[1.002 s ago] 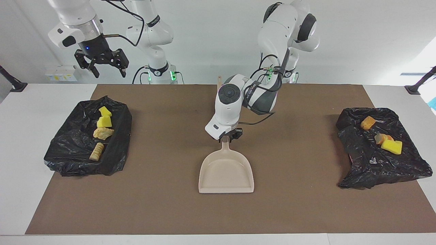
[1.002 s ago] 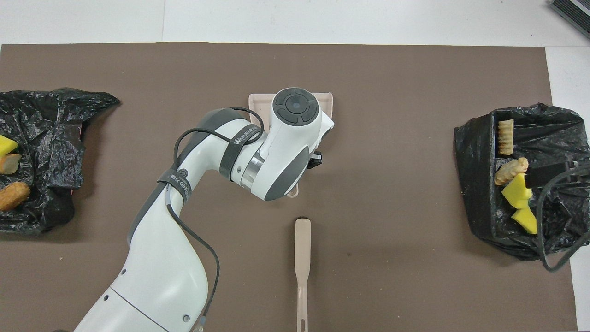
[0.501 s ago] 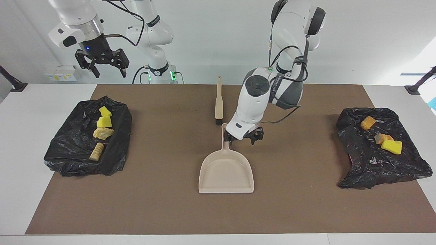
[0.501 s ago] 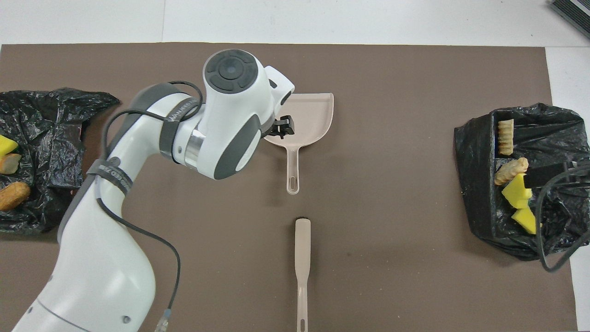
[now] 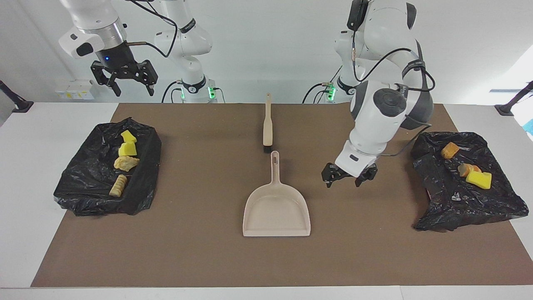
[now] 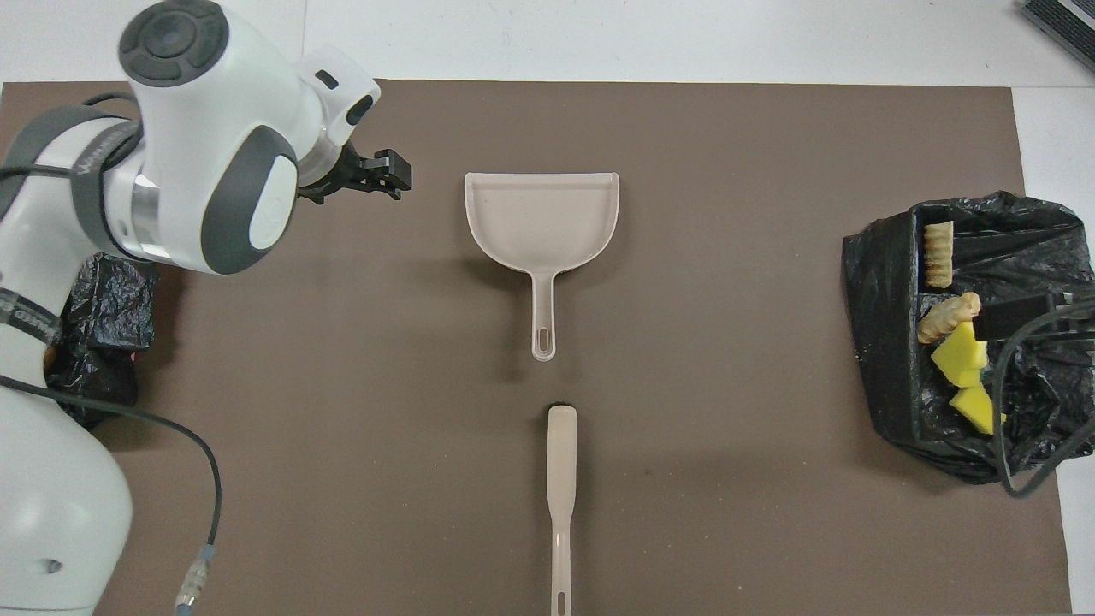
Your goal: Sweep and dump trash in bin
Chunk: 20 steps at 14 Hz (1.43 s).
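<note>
The trash lies in two places. Two yellow sponge chunks and two tan bread pieces lie in the black-lined bin at the right arm's end, which also shows in the overhead view. A tan piece, another tan piece and a yellow sponge lie on a crumpled black bag at the left arm's end. My left gripper is open and empty, well above the mat between the dustpan and that bag. My right gripper is open, raised high over the bin.
A beige dustpan lies mid-mat, handle toward the robots. A beige brush lies just nearer to the robots, in line with the handle. A brown mat covers the table. My left arm hides most of the black bag in the overhead view.
My left gripper has left the dustpan's handle and swung toward the left arm's end of the table, open and empty. The dustpan stays put. The right arm has not moved.
</note>
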Each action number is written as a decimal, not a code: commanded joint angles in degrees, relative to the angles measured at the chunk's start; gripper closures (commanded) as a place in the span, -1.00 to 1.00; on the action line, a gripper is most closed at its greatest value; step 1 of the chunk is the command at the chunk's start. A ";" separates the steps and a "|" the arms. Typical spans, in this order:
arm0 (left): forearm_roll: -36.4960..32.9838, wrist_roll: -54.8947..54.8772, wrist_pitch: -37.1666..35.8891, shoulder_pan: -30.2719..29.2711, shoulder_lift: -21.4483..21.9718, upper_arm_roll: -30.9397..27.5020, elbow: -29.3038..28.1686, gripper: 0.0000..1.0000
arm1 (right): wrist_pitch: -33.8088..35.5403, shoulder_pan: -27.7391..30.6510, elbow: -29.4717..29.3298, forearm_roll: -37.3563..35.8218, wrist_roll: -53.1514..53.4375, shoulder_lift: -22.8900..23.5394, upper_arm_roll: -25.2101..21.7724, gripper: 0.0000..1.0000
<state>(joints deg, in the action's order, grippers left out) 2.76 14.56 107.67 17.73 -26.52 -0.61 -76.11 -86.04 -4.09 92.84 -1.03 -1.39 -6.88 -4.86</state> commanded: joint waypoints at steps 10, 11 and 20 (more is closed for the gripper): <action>0.22 -24.32 -6.85 -16.14 11.66 0.35 -7.56 -1.00 | 0.88 0.40 1.91 -0.29 -0.72 -2.35 0.37 -1.00; 0.22 -24.14 -7.81 -16.76 12.27 0.35 -7.65 -1.00 | 0.96 0.49 1.82 -0.20 -0.20 -2.35 0.37 -1.00; -2.94 -23.87 -17.49 -17.02 21.40 0.17 -8.00 -1.00 | 1.05 0.75 1.38 0.59 -0.46 -2.17 0.28 -1.00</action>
<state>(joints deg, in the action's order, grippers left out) 1.35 -8.87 91.20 0.88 -9.32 -0.55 -81.47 -85.11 -4.08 93.35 -1.01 -1.39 -8.07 -4.92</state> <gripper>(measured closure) 0.000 0.000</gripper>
